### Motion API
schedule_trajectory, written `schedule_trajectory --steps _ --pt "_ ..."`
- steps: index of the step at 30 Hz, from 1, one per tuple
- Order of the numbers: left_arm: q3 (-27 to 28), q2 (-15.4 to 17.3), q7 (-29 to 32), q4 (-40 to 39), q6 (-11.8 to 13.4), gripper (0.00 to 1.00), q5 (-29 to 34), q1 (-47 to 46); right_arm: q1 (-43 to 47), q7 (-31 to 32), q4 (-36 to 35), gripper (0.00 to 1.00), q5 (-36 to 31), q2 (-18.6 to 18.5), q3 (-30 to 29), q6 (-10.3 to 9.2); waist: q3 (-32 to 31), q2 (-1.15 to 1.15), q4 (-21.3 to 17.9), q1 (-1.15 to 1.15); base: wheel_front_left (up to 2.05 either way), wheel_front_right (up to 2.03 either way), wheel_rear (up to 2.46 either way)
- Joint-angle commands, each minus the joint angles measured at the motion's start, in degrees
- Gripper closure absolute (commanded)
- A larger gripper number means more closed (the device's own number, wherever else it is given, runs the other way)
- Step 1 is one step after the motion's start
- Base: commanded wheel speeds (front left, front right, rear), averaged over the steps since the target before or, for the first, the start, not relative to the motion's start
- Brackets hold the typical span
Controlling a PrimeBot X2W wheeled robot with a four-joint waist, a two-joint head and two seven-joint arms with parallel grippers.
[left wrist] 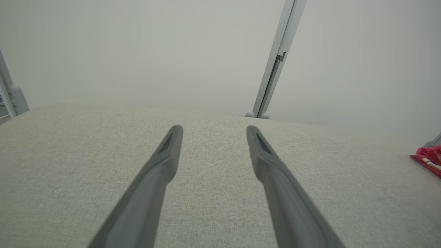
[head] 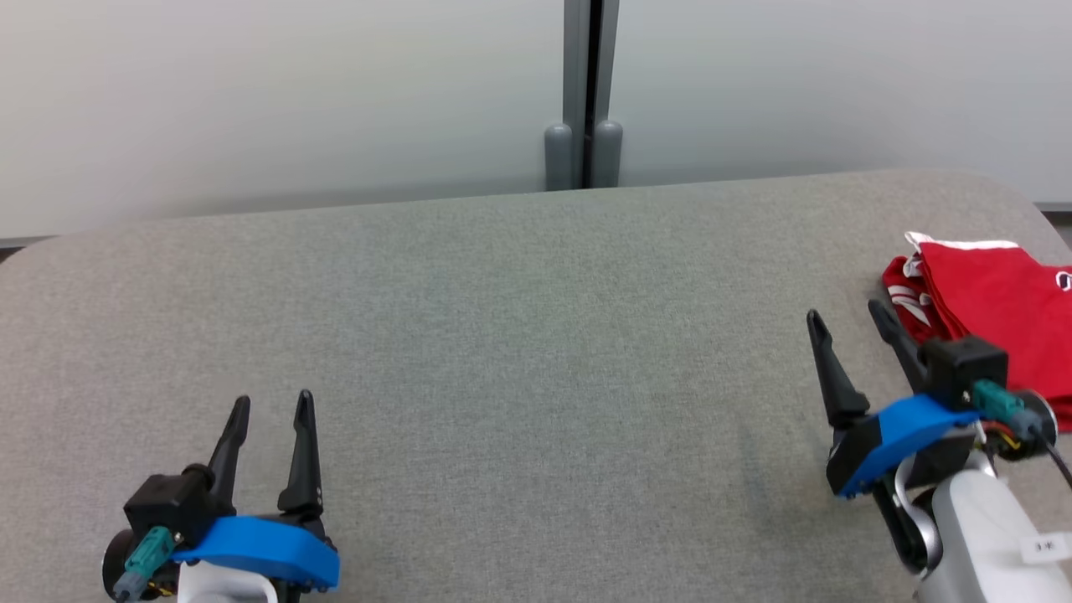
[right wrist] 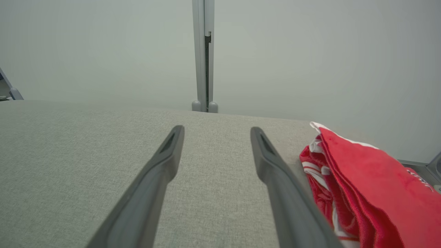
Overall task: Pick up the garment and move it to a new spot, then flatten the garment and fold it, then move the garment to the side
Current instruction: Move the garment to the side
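A red garment (head: 997,301) with white trim lies folded at the right side of the grey table (head: 519,335). It also shows in the right wrist view as the garment (right wrist: 365,182), and at the far right of the left wrist view as the garment (left wrist: 429,159). My right gripper (head: 847,320) stands open just left of it, with nothing between its fingers; in its own view the right gripper (right wrist: 217,130) points past the cloth's left edge. My left gripper (head: 272,406) is open at the lower left, and the left gripper (left wrist: 213,129) hovers over bare table.
A pale wall rises behind the table, with a grey vertical post (head: 584,92) at its middle. The table's far edge curves down at the right corner (head: 1030,201), near the garment.
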Motion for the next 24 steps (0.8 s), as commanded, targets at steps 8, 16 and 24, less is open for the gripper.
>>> schedule_trajectory --steps 8,16,24 --pt "1.4 -1.4 -0.3 0.9 -0.7 0.0 0.2 2.7 9.6 2.0 -7.6 0.0 -1.6 4.1 -3.9 0.01 -2.4 0.0 1.4 0.02 0.0 0.0 0.0" --pt "2.3 -1.7 -0.4 1.5 -1.7 0.0 1.0 2.2 13.6 3.2 -12.2 0.0 -2.3 5.9 -7.1 0.01 -2.1 0.0 1.3 0.02 0.0 0.0 0.0" --pt "3.2 -2.1 -0.4 2.0 -2.3 0.0 1.5 1.7 14.6 3.8 -13.6 0.0 -2.0 6.5 -7.2 0.01 -1.9 0.0 0.7 0.02 0.0 0.0 0.0"
